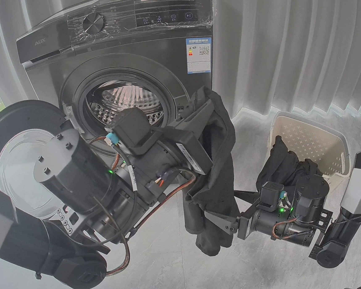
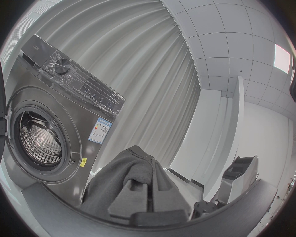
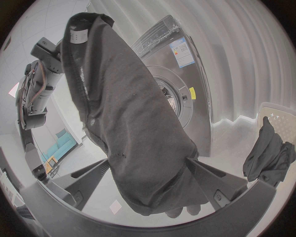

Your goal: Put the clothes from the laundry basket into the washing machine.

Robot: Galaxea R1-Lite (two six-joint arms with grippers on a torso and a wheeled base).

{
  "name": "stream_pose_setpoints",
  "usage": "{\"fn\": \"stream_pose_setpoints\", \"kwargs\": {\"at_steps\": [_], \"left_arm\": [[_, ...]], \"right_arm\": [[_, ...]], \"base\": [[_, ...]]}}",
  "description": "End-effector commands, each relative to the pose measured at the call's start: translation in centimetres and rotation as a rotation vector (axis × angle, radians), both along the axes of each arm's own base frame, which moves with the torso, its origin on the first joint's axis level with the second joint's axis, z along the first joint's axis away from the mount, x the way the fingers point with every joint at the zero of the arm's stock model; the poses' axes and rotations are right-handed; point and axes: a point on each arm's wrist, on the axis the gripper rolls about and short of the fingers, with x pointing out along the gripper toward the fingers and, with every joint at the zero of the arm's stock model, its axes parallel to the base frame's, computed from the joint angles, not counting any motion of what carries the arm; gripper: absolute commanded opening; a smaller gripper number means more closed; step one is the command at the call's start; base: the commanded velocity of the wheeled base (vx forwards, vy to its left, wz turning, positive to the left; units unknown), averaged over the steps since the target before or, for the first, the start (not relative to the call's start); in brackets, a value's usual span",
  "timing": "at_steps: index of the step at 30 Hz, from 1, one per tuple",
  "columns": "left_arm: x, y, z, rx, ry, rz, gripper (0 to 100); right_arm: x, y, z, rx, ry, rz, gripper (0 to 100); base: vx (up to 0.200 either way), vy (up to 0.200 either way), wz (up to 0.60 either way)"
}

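Left hand (image 2: 150, 183) tight on dark garment (image 1: 216, 160), right hand (image 3: 148, 163) wide around it

Floor (image 1: 167, 270) under me: grey marbled tile. Washer (image 1: 138, 58) stands on it, straight ahead of me. Basket (image 1: 310, 138) sits on it to washer's right, apart from it.

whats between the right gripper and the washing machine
The dark garment hanging from the left gripper, its lower end between the right gripper's open fingers; the right wrist view shows it.
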Motion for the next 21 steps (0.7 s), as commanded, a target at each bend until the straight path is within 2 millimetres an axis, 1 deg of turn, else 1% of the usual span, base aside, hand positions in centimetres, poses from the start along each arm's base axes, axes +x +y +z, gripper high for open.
{"fn": "stream_pose_setpoints", "kwargs": {"at_steps": [1, 4, 9, 13, 21], "left_arm": [[-0.4, -0.3, 0.1, -0.004, -0.003, -0.014, 0], [-0.6, -0.4, 0.3, -0.010, -0.007, -0.017, 0], [-0.7, -0.5, 0.4, -0.013, -0.009, -0.023, 0], [-0.8, -0.5, 0.5, -0.015, -0.014, -0.025, 0], [-1.2, -0.4, 1.0, -0.026, -0.025, -0.033, 0]], "right_arm": [[1.0, 0.4, -0.3, 0.004, -0.009, -0.010, 100], [1.8, 0.6, -0.3, 0.011, -0.023, -0.022, 100], [2.6, 1.0, -0.6, 0.016, -0.031, -0.025, 100], [3.5, 1.8, -1.1, 0.020, -0.040, -0.019, 100], [4.7, 2.7, -1.5, 0.035, -0.060, -0.019, 100]], "base": [[0.000, 0.000, 0.00], [0.000, 0.000, 0.00], [0.000, 0.000, 0.00], [0.000, 0.000, 0.00], [0.000, 0.000, 0.00]]}}
